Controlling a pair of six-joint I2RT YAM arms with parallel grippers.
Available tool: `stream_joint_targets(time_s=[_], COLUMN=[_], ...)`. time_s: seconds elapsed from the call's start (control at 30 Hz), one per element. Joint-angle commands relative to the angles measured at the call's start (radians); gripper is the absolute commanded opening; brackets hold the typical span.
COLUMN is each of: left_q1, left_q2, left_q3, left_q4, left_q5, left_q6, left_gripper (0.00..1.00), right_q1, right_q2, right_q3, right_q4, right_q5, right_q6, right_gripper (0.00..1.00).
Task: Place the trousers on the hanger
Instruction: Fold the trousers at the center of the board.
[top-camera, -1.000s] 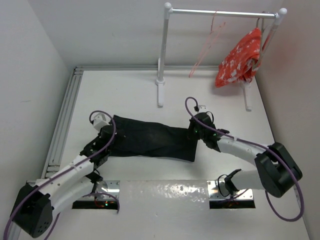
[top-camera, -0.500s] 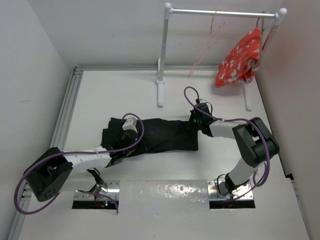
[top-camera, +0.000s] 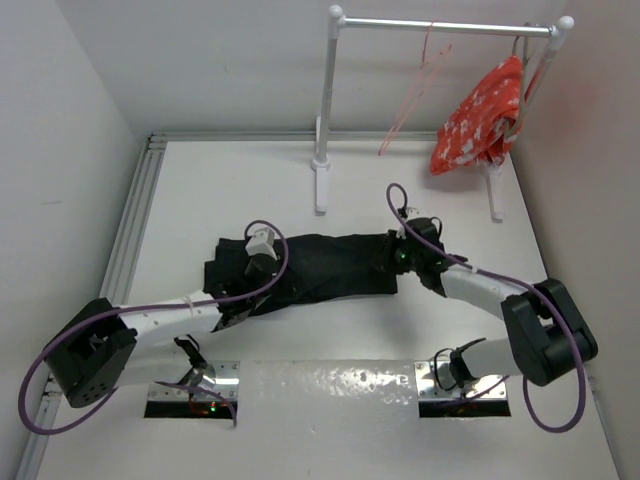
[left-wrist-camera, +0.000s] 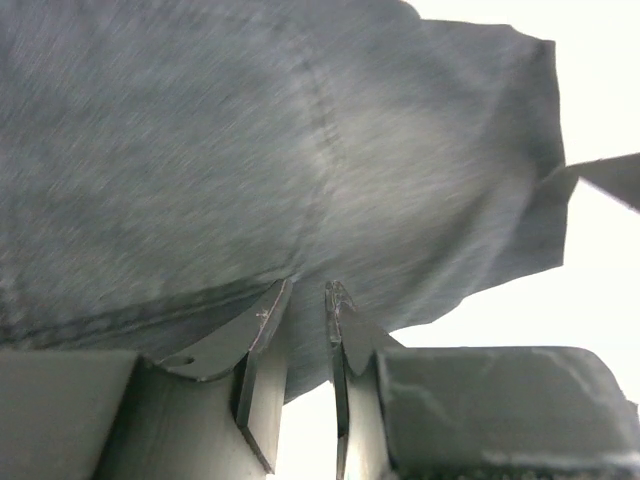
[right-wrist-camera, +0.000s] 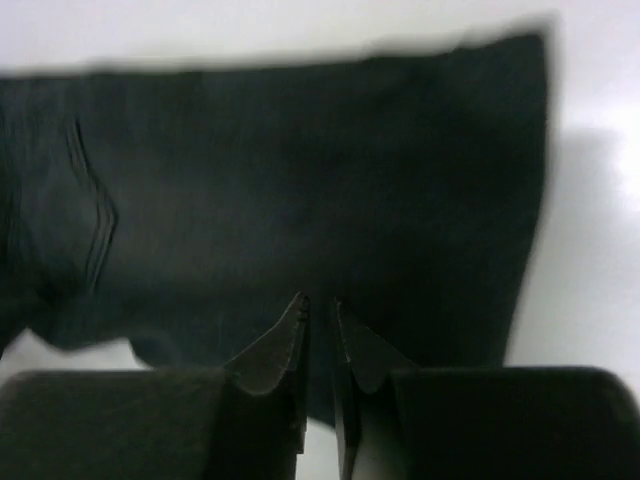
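2 arms reach out low over a white counter, boxed in by plain white walls on the left, back and right. A slotted metal rail runs along the counter's left edge. At the near edge a shiny plate lies between the 2 arm bases.

The trousers lie rumpled across the middle of the counter, black against the white, stretched left to right. The left gripper sits near their middle. Its wrist view shows the fingers part open with the cloth just beyond the tips, so it does not look clamped on the trousers. The right gripper is at the trousers' right end, its fingers narrowed to a thin slit right over the dark fabric. I cannot tell whether any cloth is caught in it.

At the far side stands a white tubular stand, its bar high across the back. The hanger dangles from that bar, thin, pink and tilted, well apart from the trousers. A red-and-white cloth hangs at the bar's right end, just beside the right post.
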Motion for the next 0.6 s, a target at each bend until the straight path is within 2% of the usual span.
stream_joint_targets(time_s=[0.0, 0.1, 0.2, 0.4, 0.5, 0.57], left_q1=[-0.019, -0.019, -0.02, -0.069, -0.077, -0.077], left_q2=[-0.02, 0.02, 0.054, 0.199, 0.265, 0.272], left_q3=[0.077, 0.119, 0.136, 0.227, 0.253, 0.248], left_q4=[0.014, 0.017, 0.068, 0.137, 0.137, 0.128], left_q5=[-0.024, -0.026, 0.002, 0.054, 0.051, 0.023], left_q6=[0.041, 0.055, 0.058, 0.077, 0.069, 0.066], left_gripper=[0.19, 0.19, 0.19, 0.19, 0.19, 0.19], right_q1=[0.069, 0.147, 0.154, 0.154, 0.154, 0.154], right_q2=[-0.002, 0.009, 0.003, -0.037, -0.118, -0.174], right_q3=[-0.072, -0.114, -0.201, -0.278, -0.289, -0.242], right_q4=[0.09, 0.122, 0.194, 0.19, 0.126, 0.019], right_q5=[-0.125, -0.073, -0.021, 0.021, 0.044, 0.046], right_q6=[0.068, 0.091, 0.128, 0.135, 0.123, 0.085], right_gripper=[0.12, 0.07, 0.04, 0.03, 0.04, 0.09])
